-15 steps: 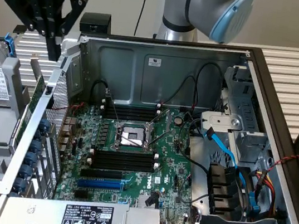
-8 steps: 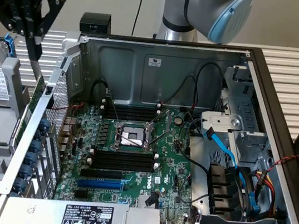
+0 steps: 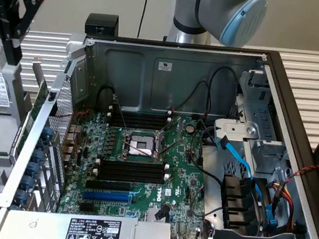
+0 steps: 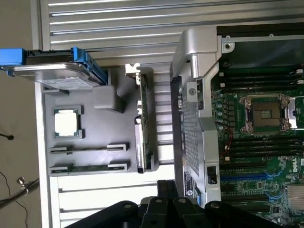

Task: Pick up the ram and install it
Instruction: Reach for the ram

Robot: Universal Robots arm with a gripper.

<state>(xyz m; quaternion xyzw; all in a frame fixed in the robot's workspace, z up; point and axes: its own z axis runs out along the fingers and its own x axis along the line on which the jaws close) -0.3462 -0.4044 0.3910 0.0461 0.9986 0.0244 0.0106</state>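
Ram, a thin green stick, sits edge-up in the moulded grey tray near a square silver processor, with the black tool pinched shut, apart from it.

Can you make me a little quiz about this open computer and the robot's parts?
1. True or false: the black memory slots on the motherboard are full of sticks.
2. Pick one: the long slot beside them is A red, B blue, C yellow.
3. Fill in: the ram lies in the gray ___ outside the case.
Key: 1 false. 2 B. 3 tray.
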